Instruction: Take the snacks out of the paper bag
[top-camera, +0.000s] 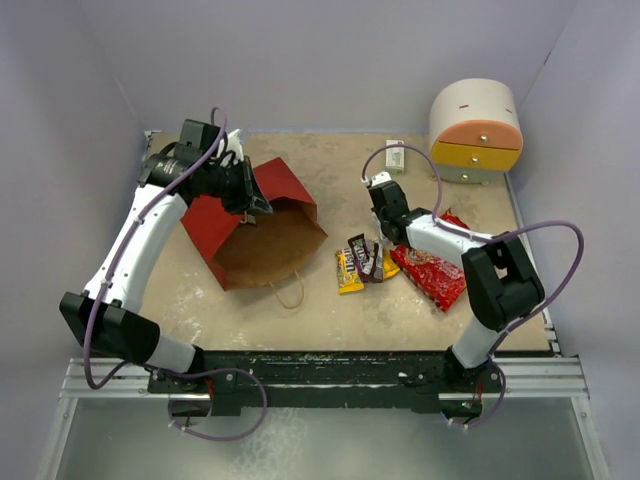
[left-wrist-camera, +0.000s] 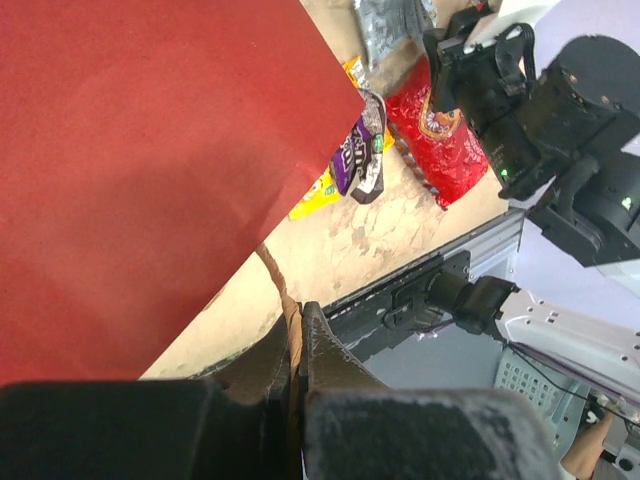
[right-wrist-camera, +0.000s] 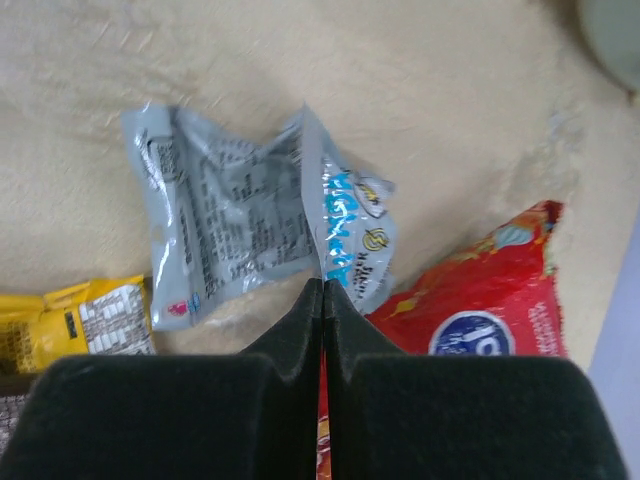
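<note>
The tall red paper bag (top-camera: 213, 226) lay on its side on the left half of the bench (top-camera: 310, 322), its plain brown inside open towards the middle, and the left hand (left-wrist-camera: 298, 312) was at its upper rim. That hand's fingers were closed tight on a thin brown string handle (left-wrist-camera: 274, 274), with the bag's red wall just beside them. A second string handle (top-camera: 290, 291) lay loose on the bench at the mouth. The right hand (right-wrist-camera: 322, 286) was pressed together with no gap showing, its tips just above the raised crease of a crumpled silver candy wrapper with blue print (right-wrist-camera: 232, 222). Just to that wrapper's right lay the large shiny red crisp packet with a blue-white logo (right-wrist-camera: 492, 300), partly under the hand. On the other side lay a small yellow candy bar (right-wrist-camera: 62, 326). A dark brown candy bar (top-camera: 365, 258) lay just beside the yellow one, all of them outside the bag and apart from its mouth. At the far right corner stood a white round-topped mini chest with orange and yellow drawers (top-camera: 475, 122), with a small white box (top-camera: 395, 157) near it.
</note>
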